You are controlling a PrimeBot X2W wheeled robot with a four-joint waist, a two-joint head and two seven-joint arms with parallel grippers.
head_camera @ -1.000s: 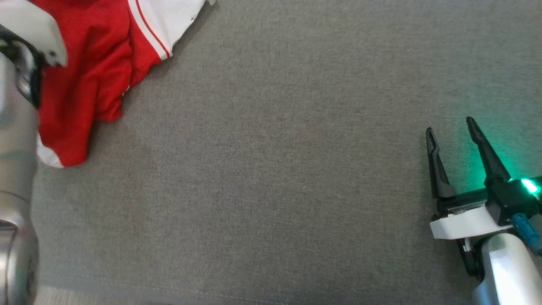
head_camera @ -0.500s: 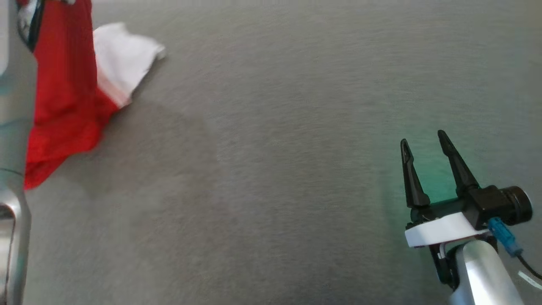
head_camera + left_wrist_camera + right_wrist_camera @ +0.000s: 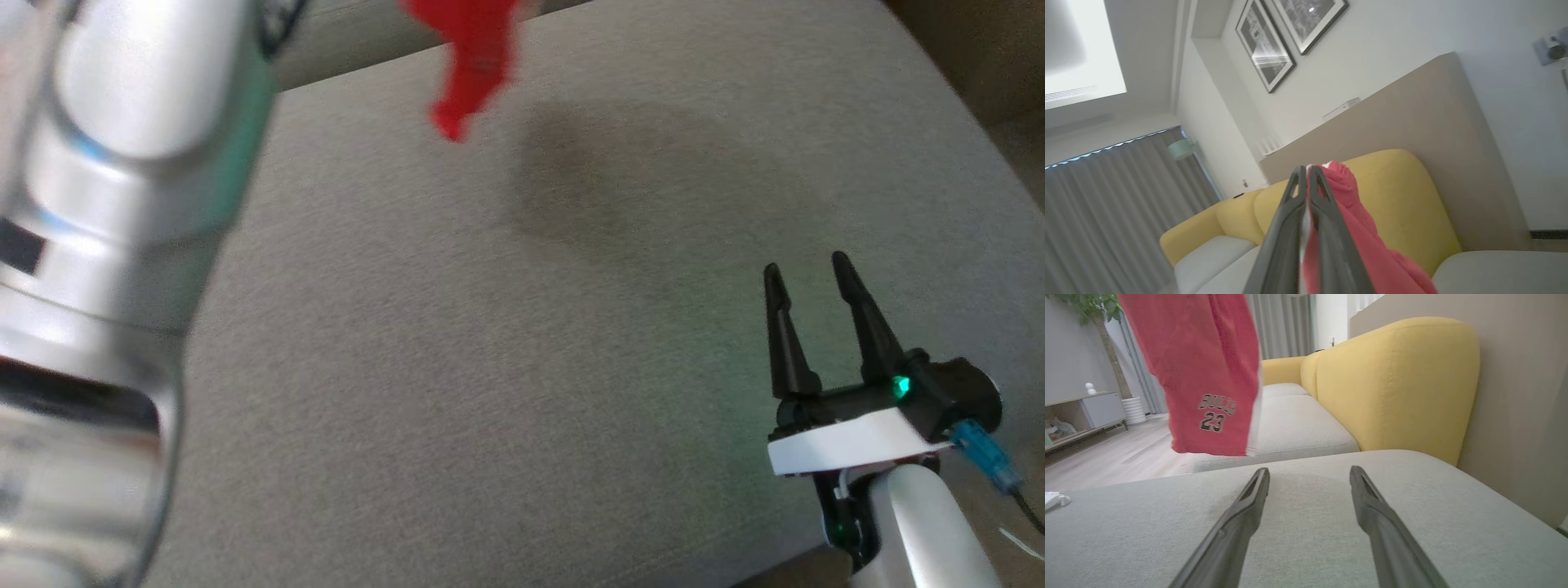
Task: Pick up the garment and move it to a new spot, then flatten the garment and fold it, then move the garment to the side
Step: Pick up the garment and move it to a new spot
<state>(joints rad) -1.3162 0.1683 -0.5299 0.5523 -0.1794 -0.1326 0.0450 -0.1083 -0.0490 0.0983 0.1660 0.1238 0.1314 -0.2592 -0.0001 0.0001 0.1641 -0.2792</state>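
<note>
The garment, red shorts with white trim and a "23" print, hangs in the air above the grey sofa cushion. Its lower tip shows at the top of the head view. My left gripper is shut on the garment, which drapes down beside the fingers. The left arm's silver forearm looms large at the head view's left. My right gripper is open and holds nothing, low over the cushion's right part, with its fingers pointing across the seat.
A yellow sofa backrest rises behind the grey cushion, with a beige wall panel to its right. Wood floor, a low grey cabinet and curtains lie beyond the cushion's edge. A small white object sits at the cushion's far left.
The garment has been lifted off the cushion and now hangs from my raised left gripper. The head camera has shifted too. My right gripper stays open at the lower right.
</note>
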